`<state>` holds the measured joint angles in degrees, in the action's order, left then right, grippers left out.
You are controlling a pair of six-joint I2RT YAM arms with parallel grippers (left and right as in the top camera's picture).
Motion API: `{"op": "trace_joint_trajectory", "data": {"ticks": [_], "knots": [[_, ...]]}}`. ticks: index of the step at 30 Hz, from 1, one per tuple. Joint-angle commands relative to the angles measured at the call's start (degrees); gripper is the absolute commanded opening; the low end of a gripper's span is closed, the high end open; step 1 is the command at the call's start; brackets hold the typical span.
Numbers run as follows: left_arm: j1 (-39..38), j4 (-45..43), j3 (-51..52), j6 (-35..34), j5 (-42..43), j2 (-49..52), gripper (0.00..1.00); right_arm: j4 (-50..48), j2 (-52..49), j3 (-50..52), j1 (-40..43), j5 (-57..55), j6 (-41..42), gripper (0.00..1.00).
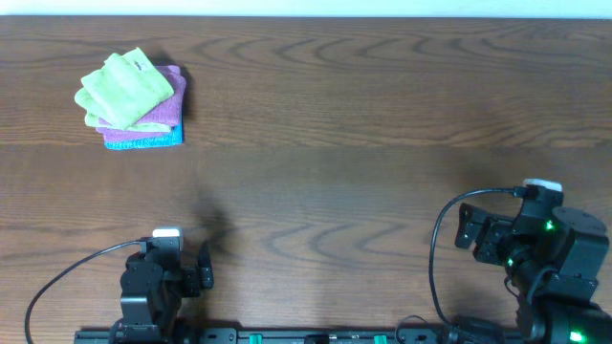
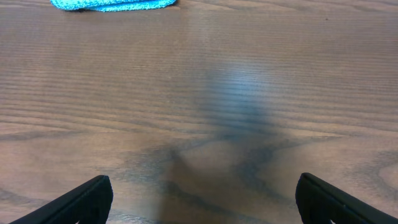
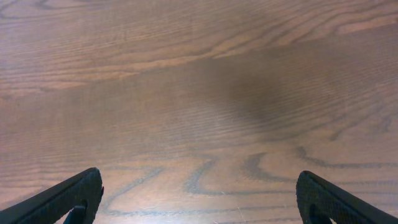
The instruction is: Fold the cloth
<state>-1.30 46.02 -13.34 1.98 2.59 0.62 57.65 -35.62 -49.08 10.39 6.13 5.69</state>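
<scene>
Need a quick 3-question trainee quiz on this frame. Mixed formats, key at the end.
1. True or false: the left gripper is holding a cloth.
2. Multiple choice: which colour is on top of the cloth stack? A blue, B green, C purple.
3. Fill in: the right gripper hangs over bare table with its fingers ___.

Key:
1. False. It holds nothing and is well away from the stack.
2. B. The green cloth lies on top.
3. open
</scene>
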Motion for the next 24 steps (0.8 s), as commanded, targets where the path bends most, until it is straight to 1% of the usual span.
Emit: {"op": "trace_joint_trajectory", "data": {"ticks": [1, 18, 24], "knots": [[-0.33, 1.77, 2.67, 0.61, -0.04, -0.42, 0.95, 0.0, 0.0, 0.02, 0.46, -0.33, 0.68, 0.99], [-0.33, 1.77, 2.67, 0.63, -0.04, -0.42, 0.95, 0.0, 0.0, 0.02, 0.46, -0.33, 0.68, 0.99], [-0.33, 1.77, 2.67, 0.61, -0.04, -0.42, 0.95, 2.99, 0.87, 0.07, 0.02, -0.04, 1.22, 0.99]]}}
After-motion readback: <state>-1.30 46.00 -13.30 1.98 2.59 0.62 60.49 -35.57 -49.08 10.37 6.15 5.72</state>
